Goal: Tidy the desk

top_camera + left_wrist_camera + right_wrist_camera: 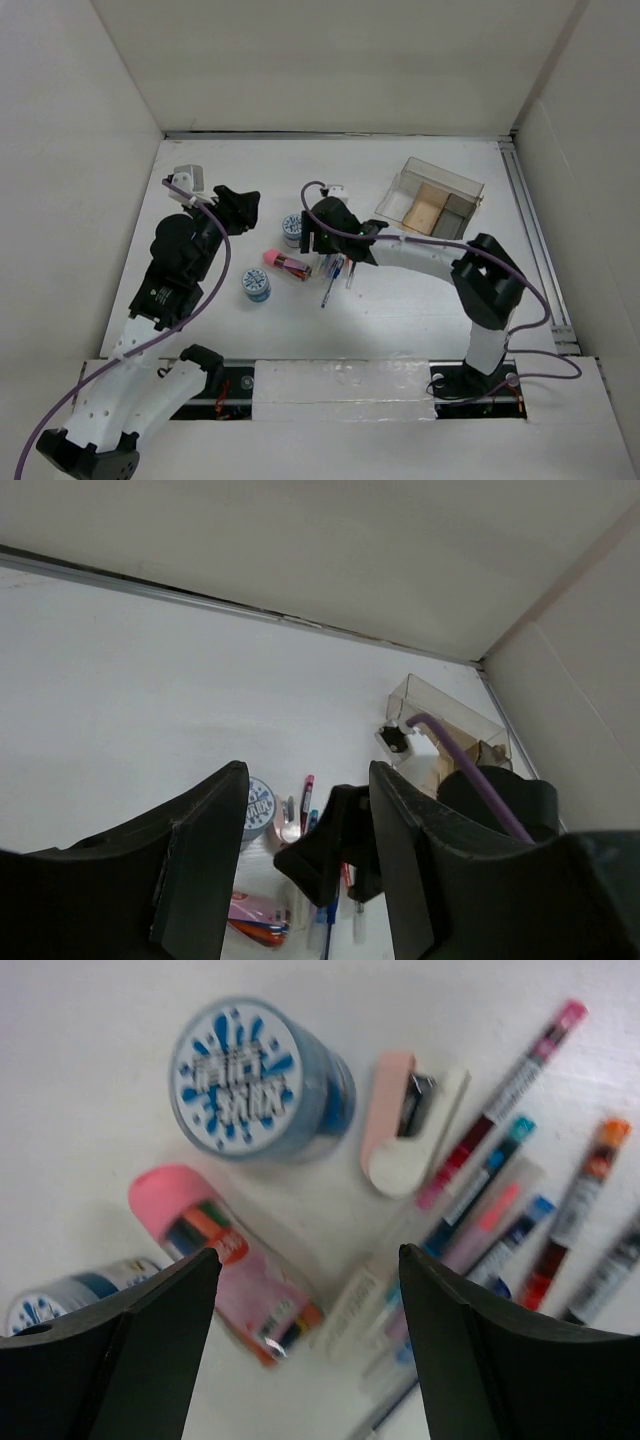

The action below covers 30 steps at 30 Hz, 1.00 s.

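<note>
The desk (pixel 420 300) is a white tabletop between white walls. Near its middle lie two blue round tins (pixel 291 228) (pixel 256 284), a pink pack of colored pens (pixel 285 262) and several loose pens (pixel 335 270). My right gripper (pixel 308 1255) hangs open just above the pink pack (pixel 230 1260) and the pens (pixel 520 1190), holding nothing. A small pink and white clip-like item (pixel 405 1125) lies beside one tin (pixel 262 1080). Left of the pile, my left gripper (pixel 305 775) is raised and open with nothing between its fingers. Through that gap the right gripper (pixel 325 850) shows.
A clear plastic compartment box (pixel 430 200) stands at the back right, partly filled with tan and grey pieces. A metal rail (pixel 530 230) runs along the desk's right edge. White walls close in the left, back and right sides.
</note>
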Each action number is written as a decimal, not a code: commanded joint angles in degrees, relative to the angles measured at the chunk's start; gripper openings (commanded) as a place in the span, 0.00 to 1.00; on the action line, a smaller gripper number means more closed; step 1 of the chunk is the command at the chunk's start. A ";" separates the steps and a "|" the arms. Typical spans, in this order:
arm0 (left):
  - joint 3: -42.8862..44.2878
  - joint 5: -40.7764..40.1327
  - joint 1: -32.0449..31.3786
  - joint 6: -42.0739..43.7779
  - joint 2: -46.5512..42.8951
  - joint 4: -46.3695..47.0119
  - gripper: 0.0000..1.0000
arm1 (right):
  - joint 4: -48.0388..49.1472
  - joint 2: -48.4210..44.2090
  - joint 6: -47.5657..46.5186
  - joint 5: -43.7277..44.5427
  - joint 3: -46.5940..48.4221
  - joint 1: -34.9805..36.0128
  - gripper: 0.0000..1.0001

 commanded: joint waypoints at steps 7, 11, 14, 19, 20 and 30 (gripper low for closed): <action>1.00 -2.48 0.26 0.02 -2.34 0.39 0.48 | -1.38 15.00 -7.91 6.10 21.59 0.32 0.79; 0.65 -2.21 0.26 0.02 -3.04 0.73 0.49 | -1.82 18.87 -8.97 5.49 25.03 0.32 0.79; 0.73 -1.69 0.26 -0.07 -2.95 0.38 0.49 | -1.65 20.28 -9.23 5.40 27.32 0.32 0.76; 0.56 -1.34 0.26 0.02 -3.13 0.38 0.49 | -1.57 21.61 -7.92 7.24 29.70 1.46 0.44; 0.47 -1.34 0.26 -0.07 -3.22 0.38 0.49 | -0.43 20.74 -7.48 7.25 29.27 1.46 0.42; -0.06 -1.51 0.26 -0.24 -3.39 0.81 0.49 | 8.37 -1.49 -7.39 12.87 19.52 -2.92 0.41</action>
